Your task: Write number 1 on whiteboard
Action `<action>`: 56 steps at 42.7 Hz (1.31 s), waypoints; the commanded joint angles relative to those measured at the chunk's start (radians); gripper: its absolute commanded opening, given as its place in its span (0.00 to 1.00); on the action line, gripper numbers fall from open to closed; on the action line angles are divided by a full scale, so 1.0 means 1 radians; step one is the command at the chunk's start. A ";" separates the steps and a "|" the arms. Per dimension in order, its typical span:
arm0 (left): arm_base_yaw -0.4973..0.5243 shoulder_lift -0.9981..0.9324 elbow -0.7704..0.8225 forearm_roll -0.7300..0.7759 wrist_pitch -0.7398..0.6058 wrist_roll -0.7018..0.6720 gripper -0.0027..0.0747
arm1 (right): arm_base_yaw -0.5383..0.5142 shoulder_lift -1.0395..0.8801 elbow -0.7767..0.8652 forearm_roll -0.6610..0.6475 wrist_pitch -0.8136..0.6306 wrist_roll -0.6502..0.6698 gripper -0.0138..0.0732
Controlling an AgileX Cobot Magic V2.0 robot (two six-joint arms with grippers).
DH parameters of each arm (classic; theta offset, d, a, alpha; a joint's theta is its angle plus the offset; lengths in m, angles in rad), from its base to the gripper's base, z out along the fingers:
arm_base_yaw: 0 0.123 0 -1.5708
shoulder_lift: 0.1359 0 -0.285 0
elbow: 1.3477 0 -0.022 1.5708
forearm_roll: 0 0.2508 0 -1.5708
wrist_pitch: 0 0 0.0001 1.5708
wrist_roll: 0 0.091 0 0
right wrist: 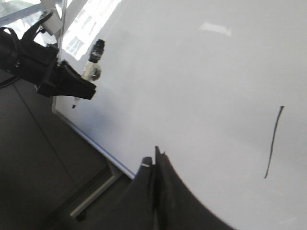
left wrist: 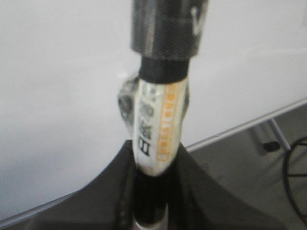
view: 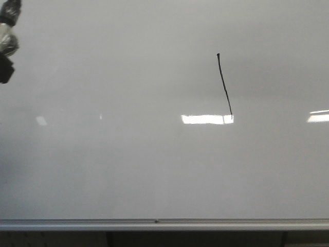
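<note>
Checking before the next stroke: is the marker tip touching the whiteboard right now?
No, the marker in the left gripper hangs off the whiteboard, far from the number 1.

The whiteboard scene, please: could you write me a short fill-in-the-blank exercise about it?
1. The stroke of the number 1 on the whiteboard is ____ in colour.
2. The left claw is shut on a ____.
3. In the front view, the stroke's lower end meets a bright ____ of light.
4. The right claw holds ____.

Missing words: black; marker; reflection; nothing
</note>
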 commanded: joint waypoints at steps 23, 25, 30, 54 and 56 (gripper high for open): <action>0.278 0.243 -0.063 0.031 -0.157 0.007 0.01 | -0.006 -0.261 0.252 0.042 -0.234 0.003 0.09; 0.278 0.272 -0.081 0.030 -0.159 0.007 0.01 | -0.006 -0.261 0.252 0.042 -0.238 0.003 0.09; 0.254 0.340 -0.129 0.030 -0.178 0.007 0.01 | -0.006 -0.261 0.252 0.042 -0.238 0.002 0.09; 0.203 0.460 -0.216 0.033 -0.248 0.007 0.31 | -0.006 -0.261 0.252 0.042 -0.233 0.002 0.09; 0.203 0.460 -0.216 0.033 -0.250 0.007 0.38 | -0.006 -0.261 0.252 0.042 -0.233 0.002 0.09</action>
